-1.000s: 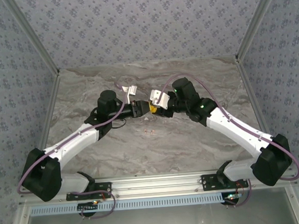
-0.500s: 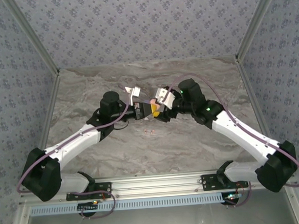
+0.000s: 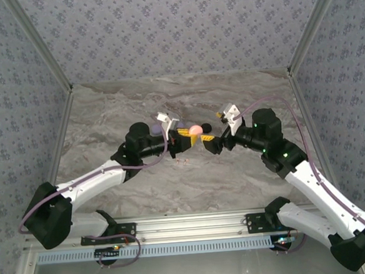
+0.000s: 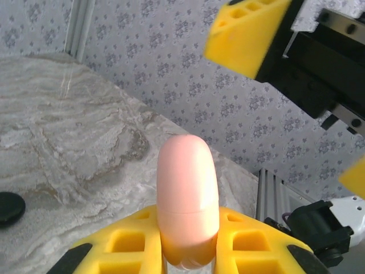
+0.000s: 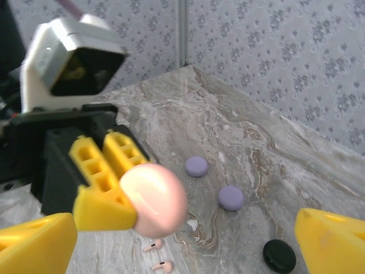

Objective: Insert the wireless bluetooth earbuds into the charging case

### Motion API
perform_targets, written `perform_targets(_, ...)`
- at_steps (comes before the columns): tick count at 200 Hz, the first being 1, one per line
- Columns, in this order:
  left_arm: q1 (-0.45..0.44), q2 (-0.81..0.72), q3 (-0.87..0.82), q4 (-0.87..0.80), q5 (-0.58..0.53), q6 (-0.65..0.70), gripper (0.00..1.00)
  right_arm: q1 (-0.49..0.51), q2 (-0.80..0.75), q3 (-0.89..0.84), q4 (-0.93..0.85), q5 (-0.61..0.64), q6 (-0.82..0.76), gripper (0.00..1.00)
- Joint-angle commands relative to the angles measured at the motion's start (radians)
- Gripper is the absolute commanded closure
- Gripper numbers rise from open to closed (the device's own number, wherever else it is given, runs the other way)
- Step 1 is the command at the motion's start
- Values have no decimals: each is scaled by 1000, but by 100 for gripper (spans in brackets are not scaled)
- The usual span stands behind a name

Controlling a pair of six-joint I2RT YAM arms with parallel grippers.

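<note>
My left gripper point(image 4: 191, 228) is shut on a pink, egg-shaped charging case point(image 4: 187, 188), holding it by its lower end above the table; a seam runs around the case and it looks closed. From above, the case point(image 3: 196, 129) sits between the two arms. My right gripper point(image 5: 182, 248) stands wide open a little to the right of the case point(image 5: 154, 200), touching nothing. Two pinkish earbuds point(image 5: 153, 245) point(image 5: 162, 266) lie on the marble below the case, small specks point(image 3: 184, 161) from above.
Two lilac discs point(image 5: 197, 166) point(image 5: 230, 197) and a black disc point(image 5: 279, 256) lie on the marble table point(image 3: 105, 111) beyond the earbuds. Patterned walls close in the back and sides. The metal rail point(image 3: 188, 223) with the arm bases runs along the near edge.
The right gripper opened and pulled back to the right, away from the case. The left gripper closed on the case and now holds it alone, shifted slightly right.
</note>
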Motion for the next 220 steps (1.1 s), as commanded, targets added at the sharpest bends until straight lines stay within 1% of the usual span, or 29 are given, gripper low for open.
perform_targets(1,-19,-31,-2,108,0,102,100,-13,15,25,-29,29,101,0)
perform_targets(52,-42,-24,6,124,44,146,100,-25,80,90,-95,57,101,0)
perform_targets(77,-46,-32,4,112,49,162,100,-54,111,122,-112,64,123,0)
perform_targets(129,-46,-56,-8,94,35,177,100,-91,181,177,-129,10,125,0)
perform_targets(150,-47,-66,-11,78,19,188,100,-102,180,186,-129,-21,130,0)
perform_targets(173,-46,-92,-26,45,-39,207,100,-131,127,169,-97,-21,150,0)
perform_targets(183,-47,-111,-38,28,-85,219,100,-143,98,150,-78,-2,172,0)
perform_targets(203,-46,-165,-69,-12,-182,254,100,-157,60,116,-79,79,256,0)
perform_targets(220,-46,-229,-104,-54,-278,293,100,-160,68,109,-132,56,290,0)
